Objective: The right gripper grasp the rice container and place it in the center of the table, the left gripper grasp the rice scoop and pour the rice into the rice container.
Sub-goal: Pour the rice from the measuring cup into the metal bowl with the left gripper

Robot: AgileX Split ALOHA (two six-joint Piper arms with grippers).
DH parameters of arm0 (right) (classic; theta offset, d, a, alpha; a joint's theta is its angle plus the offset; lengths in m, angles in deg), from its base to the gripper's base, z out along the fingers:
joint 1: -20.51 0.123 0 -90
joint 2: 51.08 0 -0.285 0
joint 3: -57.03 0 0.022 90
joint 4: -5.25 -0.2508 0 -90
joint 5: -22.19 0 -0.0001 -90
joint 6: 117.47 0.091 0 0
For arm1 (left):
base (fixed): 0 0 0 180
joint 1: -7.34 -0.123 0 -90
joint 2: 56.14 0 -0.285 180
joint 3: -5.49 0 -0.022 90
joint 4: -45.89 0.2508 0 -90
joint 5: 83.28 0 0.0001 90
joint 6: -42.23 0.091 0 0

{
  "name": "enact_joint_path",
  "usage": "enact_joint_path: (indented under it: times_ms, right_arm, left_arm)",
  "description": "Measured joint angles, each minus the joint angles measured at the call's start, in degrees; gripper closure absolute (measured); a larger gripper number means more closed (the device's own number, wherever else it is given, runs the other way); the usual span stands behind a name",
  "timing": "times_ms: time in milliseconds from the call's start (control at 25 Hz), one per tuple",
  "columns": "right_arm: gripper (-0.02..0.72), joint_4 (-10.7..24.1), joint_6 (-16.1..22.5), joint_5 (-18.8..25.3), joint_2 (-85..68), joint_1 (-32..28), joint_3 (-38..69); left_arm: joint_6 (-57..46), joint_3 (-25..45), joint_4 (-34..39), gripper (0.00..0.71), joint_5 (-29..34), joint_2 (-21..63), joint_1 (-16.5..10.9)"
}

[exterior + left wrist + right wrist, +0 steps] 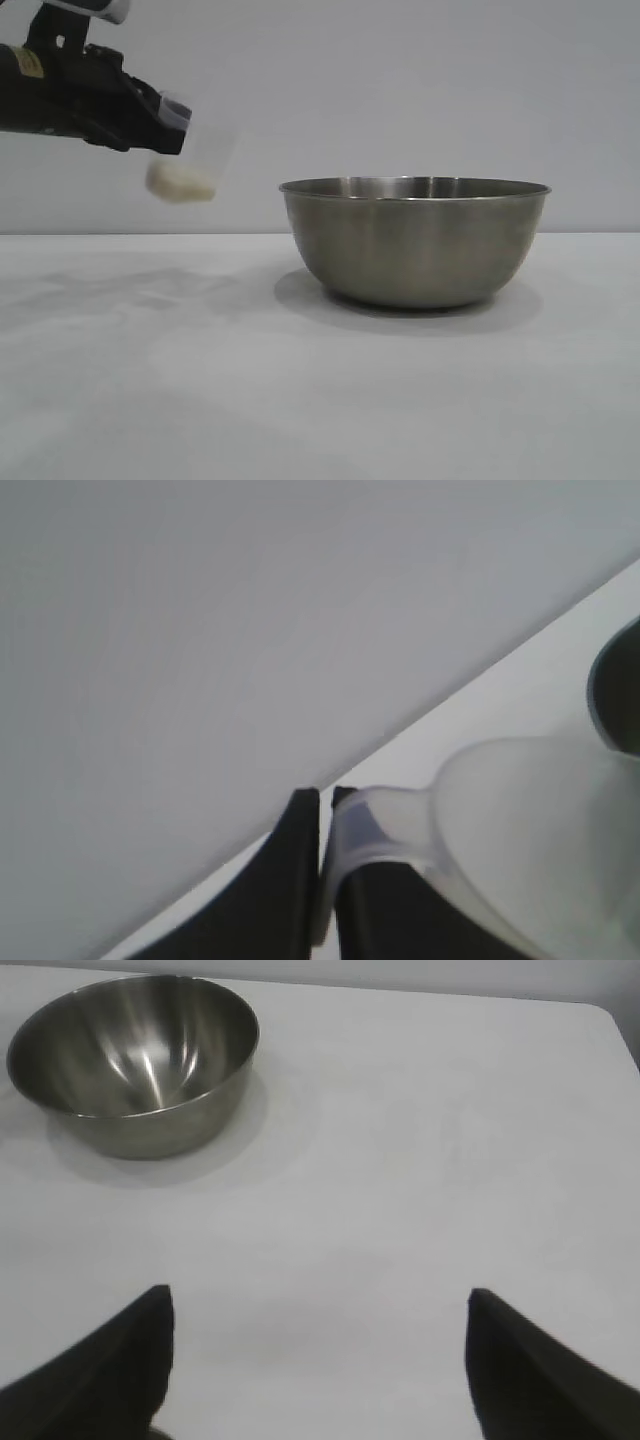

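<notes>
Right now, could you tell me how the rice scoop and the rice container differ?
The rice scoop is small, translucent plastic; the rice container is a far wider steel bowl. The scoop hangs in the air, tilted, held by its handle in the shut left gripper; the container stands upright on the table. The scoop holds rice; the container looks empty. Both are open-topped vessels.

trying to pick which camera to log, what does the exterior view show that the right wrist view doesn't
Only the exterior view shows the left gripper, shut on the handle of the small translucent plastic rice scoop, held in the air to the left of the bowl and level with its rim, with off-white rice heaped in its low end.

Only the right wrist view shows the right gripper, its black fingers wide open over bare table, away from the bowl, and the bowl's empty inside.

Both show the large round stainless-steel rice container standing upright on the plain white table.
</notes>
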Motion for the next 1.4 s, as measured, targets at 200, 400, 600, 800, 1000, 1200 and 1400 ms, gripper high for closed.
enact_joint_path:
  times_ms: [200,400,600,800,1000,1200,1400]
  right_arm:
    - [0.158,0.0,0.0,0.0,0.0,0.0,0.0]
    - [0.158,0.0,0.11,0.0,0.0,0.0,0.0]
    - [0.158,0.0,0.11,0.0,0.0,0.0,0.0]
    - [0.158,0.0,0.11,0.0,0.0,0.0,0.0]
    - [0.158,0.0,0.11,0.0,0.0,0.0,0.0]
    - [0.158,0.0,0.11,0.0,0.0,0.0,0.0]
    - [0.158,0.0,0.11,0.0,0.0,0.0,0.0]
  left_arm:
    - [1.23,-4.82,3.25,0.71,0.0,0.0,1.85]
    - [9.67,-8.08,6.09,0.71,4.4,0.0,6.11]
    - [13.48,-11.38,7.83,0.71,9.2,0.0,8.93]
    - [16.77,-13.42,11.37,0.71,12.7,0.0,9.53]
    - [27.79,-14.66,16.41,0.71,19.81,0.0,11.85]
    - [37.79,-14.91,18.46,0.71,24.08,0.0,14.58]
    - [48.64,-14.91,19.52,0.71,27.06,0.0,15.8]
